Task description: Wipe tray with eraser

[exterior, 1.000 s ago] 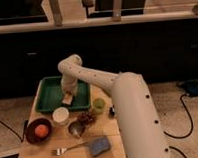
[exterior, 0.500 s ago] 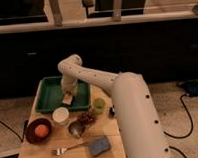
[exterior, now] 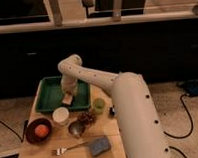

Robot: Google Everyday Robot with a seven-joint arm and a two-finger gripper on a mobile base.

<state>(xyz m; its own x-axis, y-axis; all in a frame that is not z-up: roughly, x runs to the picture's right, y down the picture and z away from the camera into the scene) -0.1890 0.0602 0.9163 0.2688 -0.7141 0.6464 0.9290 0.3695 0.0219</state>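
On far-left part of wooden table [exterior: 113, 135] sits green tray [exterior: 49, 96], long side running left-right. Eraser [exterior: 67, 99], small tan block, is inside tray, right of its centre, touching tray floor. Gripper [exterior: 67, 93] points down into tray directly above eraser & meets its top; can't tell whether it's clamped on the block or just pressing it. White arm [exterior: 129, 107] comes in from near right, rises over table's right side, bends at an elbow above tray's far edge, then drops to gripper.

Just near of tray, left to right: white cup [exterior: 60, 115], brownish clump [exterior: 87, 116] (can't tell what it is), green cup [exterior: 99, 104] beside tray's near-right corner. Metal scoop [exterior: 76, 128] lies btwn white cup & clump, a bit nearer. Dark bowl [exterior: 31, 138] at table's left edge w/ an orange round thing [exterior: 41, 130] in it. Near edge: blue-grey pad [exterior: 99, 145], and a utensil [exterior: 66, 149] lying just left of it, handle toward pad.

Off table, far right on floor, a blue object [exterior: 193, 87] w/ black cable [exterior: 184, 120] trailing from it.
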